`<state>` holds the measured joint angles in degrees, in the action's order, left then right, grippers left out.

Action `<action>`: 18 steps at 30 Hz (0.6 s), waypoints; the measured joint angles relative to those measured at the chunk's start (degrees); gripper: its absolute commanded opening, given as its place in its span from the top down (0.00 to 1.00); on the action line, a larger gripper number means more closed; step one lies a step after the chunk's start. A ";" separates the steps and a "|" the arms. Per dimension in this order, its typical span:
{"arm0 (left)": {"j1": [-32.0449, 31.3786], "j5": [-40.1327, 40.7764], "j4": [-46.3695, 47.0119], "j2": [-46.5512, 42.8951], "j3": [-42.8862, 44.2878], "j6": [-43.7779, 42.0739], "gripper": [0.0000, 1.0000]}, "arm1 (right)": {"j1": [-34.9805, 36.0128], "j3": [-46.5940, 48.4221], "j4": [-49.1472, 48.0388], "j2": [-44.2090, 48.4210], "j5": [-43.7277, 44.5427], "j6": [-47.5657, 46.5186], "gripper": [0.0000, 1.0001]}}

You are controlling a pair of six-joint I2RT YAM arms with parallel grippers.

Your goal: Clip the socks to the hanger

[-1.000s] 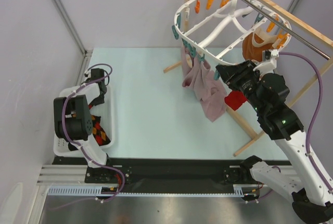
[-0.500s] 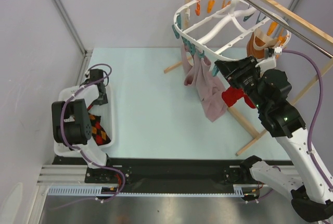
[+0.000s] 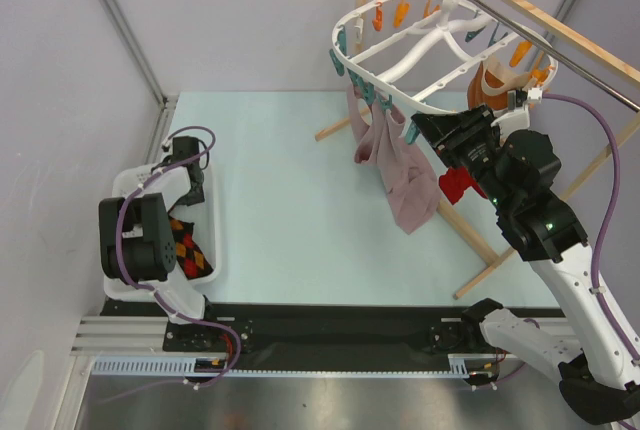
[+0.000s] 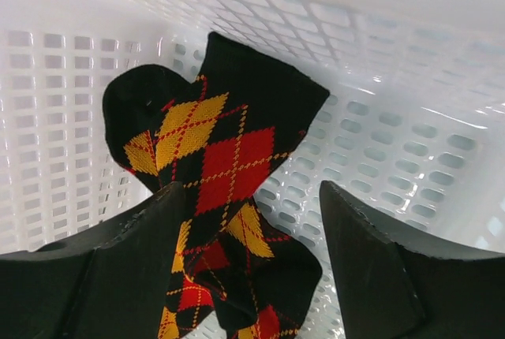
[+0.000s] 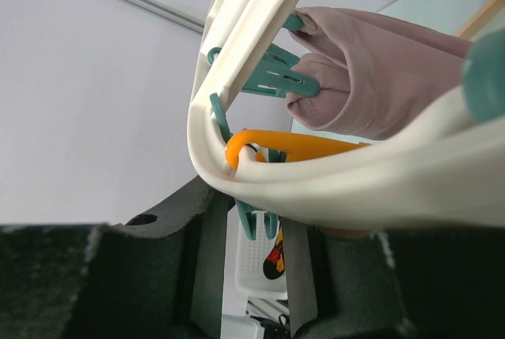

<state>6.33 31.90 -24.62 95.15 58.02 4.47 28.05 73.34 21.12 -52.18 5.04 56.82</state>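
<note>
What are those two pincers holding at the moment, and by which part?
Left pincer: nothing, open over the socks. Right pincer seems to pinch a teal clip by its sides, under the hanger rim.

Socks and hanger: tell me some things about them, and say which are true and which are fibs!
1. The socks lie in a white basket. True.
2. The left gripper is shut tight on the socks. False: its jaws stand open over them and hold nothing.
3. A pink cloth hangs from teal clips on the hanger. True.
4. The right gripper is down in the basket. False: it is up at the hanger's rim.
5. The socks are plain blue. False: they are black with red and yellow diamonds.
</note>
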 measured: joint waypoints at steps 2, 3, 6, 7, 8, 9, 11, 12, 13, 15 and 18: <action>0.11 0.83 0.04 1.27 -0.02 -0.04 0.27 | -0.02 0.00 -0.02 0.00 -0.02 0.00 1.00; 0.24 0.98 0.07 1.64 0.00 -0.04 0.31 | 0.00 0.00 0.00 0.00 -0.04 0.00 1.00; 1.09 1.09 0.17 2.25 0.00 -0.31 0.39 | -0.02 0.00 -0.02 0.00 -0.13 0.07 1.00; 1.62 1.11 0.20 2.40 0.00 -0.46 0.44 | -0.02 0.00 -0.04 0.00 -0.17 0.11 1.00; 2.21 1.11 0.22 2.64 0.02 -0.44 0.47 | 0.00 0.00 -0.04 0.00 -0.20 0.13 1.00; 2.86 1.07 0.24 2.97 0.09 -0.48 0.54 | -0.02 0.00 -0.04 0.00 -0.20 0.13 1.00; 4.09 0.79 0.33 3.85 0.37 -0.44 0.62 | -0.02 0.00 -0.04 0.00 -0.20 0.13 1.00; 4.61 0.52 0.31 4.22 0.48 -0.59 0.72 | -0.02 0.00 -0.02 0.00 -0.20 0.13 1.00; 5.01 0.31 0.35 4.55 0.57 -0.48 0.78 | -0.02 0.00 -0.02 0.00 -0.20 0.13 1.00; 5.51 -0.52 0.20 4.83 0.74 -0.81 1.00 | -0.02 -0.02 -0.04 0.00 -0.20 0.13 1.00; 5.64 -2.21 -0.17 4.70 1.27 -0.87 1.00 | -0.02 -0.02 -0.04 0.00 -0.20 0.11 1.00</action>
<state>11.97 29.69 -24.80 99.85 59.29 3.60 28.03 73.32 21.08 -52.18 4.84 56.93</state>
